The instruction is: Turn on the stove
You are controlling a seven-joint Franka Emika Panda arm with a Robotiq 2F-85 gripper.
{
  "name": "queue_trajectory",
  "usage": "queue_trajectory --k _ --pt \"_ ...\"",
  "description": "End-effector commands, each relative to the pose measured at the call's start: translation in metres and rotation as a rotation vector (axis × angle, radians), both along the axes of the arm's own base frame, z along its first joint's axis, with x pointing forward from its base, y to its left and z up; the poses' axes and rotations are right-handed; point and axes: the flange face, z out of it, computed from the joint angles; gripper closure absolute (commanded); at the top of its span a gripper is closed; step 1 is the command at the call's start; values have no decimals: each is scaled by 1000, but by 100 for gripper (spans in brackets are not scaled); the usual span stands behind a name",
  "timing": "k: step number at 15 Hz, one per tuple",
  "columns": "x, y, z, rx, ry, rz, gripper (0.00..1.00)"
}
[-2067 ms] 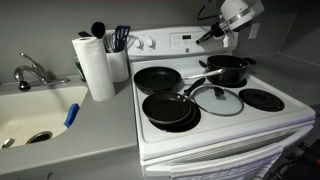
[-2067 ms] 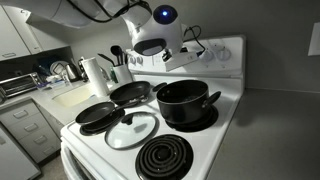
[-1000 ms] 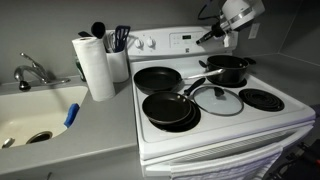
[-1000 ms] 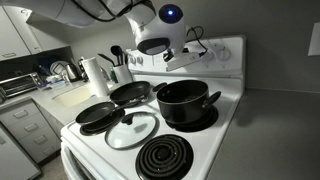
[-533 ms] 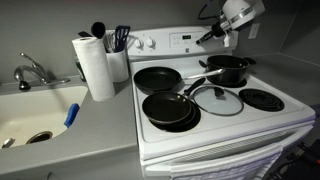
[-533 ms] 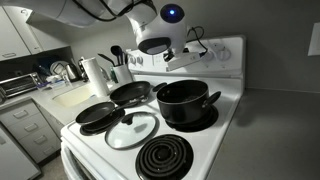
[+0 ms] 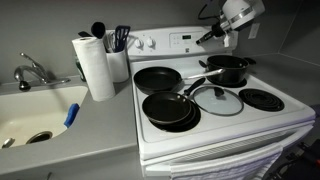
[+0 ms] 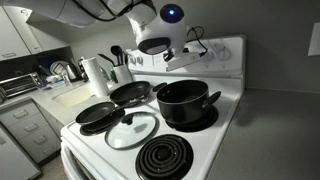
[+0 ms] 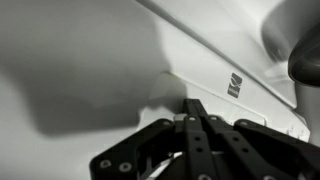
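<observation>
The white stove with black burners and raised back panel shows in both exterior views. Its round white knobs sit at the panel's left end, and others lie behind my arm at the right end. My gripper is at the right end of the back panel, fingers pressed together. In the wrist view the shut black fingers point at the white panel, tips close against it. I cannot see whether they touch a knob.
Two frying pans, a black pot and a glass lid sit on the cooktop. A paper towel roll and utensil holder stand left of the stove, beside a sink.
Over the last two seconds the gripper stayed at the panel's right end; since one second ago nothing has visibly moved.
</observation>
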Motion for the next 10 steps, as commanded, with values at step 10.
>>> queue_trajectory --k 10 --pt "-8 20 3 -60 -41 -83 100"
